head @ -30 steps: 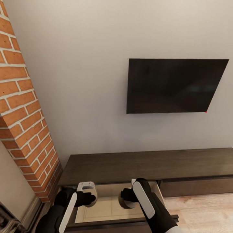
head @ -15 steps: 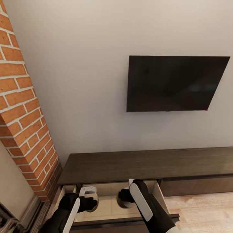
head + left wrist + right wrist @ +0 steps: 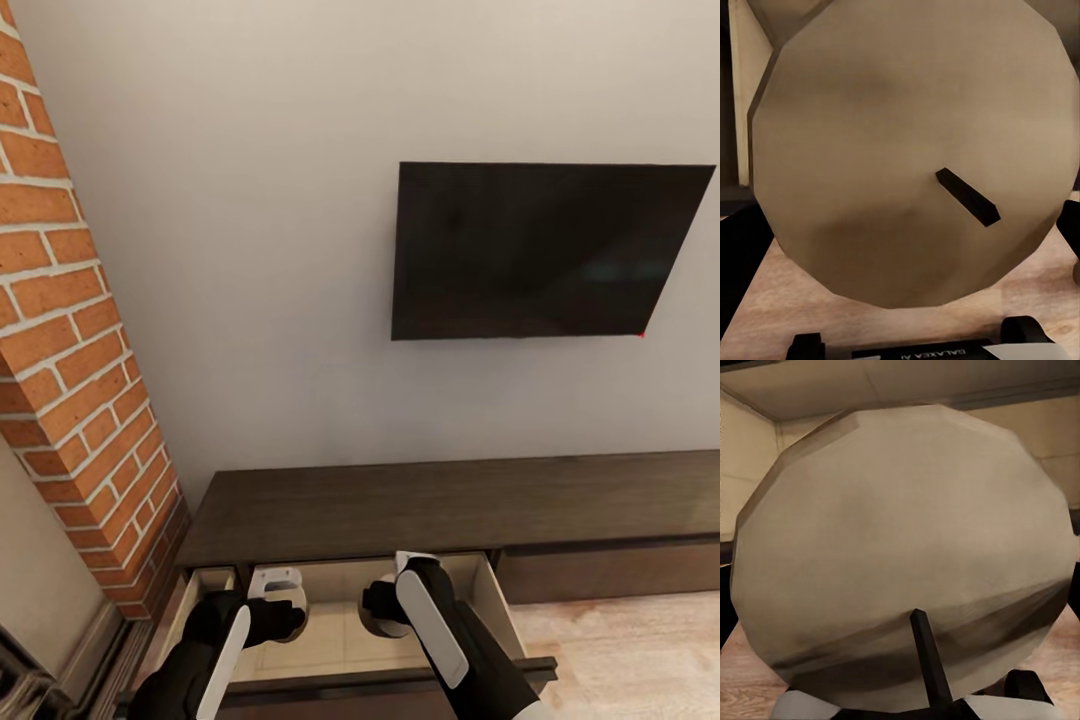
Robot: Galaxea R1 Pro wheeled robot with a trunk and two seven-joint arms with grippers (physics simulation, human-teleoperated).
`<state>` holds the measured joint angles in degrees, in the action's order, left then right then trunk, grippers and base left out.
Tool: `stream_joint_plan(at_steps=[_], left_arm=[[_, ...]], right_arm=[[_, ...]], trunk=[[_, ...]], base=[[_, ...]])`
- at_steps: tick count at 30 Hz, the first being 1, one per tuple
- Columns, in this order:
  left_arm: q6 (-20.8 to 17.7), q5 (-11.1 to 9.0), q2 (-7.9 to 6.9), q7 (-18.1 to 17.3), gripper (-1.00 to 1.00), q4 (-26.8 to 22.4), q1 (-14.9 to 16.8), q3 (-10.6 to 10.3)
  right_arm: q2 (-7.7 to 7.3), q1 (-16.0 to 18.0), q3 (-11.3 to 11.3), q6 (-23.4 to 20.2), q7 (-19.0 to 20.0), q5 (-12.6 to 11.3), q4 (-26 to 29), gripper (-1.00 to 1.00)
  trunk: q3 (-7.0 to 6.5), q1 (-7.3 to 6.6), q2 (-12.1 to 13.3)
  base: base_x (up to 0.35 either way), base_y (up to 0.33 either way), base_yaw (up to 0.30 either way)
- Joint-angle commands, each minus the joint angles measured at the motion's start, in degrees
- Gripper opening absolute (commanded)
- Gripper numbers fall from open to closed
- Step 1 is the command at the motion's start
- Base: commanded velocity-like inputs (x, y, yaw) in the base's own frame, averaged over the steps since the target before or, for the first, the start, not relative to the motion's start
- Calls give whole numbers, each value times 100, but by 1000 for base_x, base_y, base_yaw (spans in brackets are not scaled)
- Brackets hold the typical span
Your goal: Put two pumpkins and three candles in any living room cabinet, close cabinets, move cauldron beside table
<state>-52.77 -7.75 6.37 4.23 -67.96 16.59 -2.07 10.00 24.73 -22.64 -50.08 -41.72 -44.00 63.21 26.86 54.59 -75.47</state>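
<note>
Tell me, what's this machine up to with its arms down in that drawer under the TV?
The robot is putting things away. Its left pincer holds a pale, round candle with a dark wick, and its right pincer holds a second candle of the same kind. Both hang over the open drawer of the long dark cabinet beneath the wall-mounted TV. Neither candle has been let go yet.

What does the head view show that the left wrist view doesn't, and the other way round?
Head view: the dark television on the wall, the brick wall and the cabinet top. Left wrist view: a close look at a round beige candle with its dark wick. Both: the pale wood inside the open drawer.
</note>
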Motion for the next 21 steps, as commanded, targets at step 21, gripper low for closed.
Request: stream_joint_plan(at_steps=[21], left_arm=[[2,-78,5,36,-100,-7,8,-1]], right_arm=[[0,5,-151,67,-56,-65,7,-100]], trunk=[[384,462,-848]], base=[[0,0,0]])
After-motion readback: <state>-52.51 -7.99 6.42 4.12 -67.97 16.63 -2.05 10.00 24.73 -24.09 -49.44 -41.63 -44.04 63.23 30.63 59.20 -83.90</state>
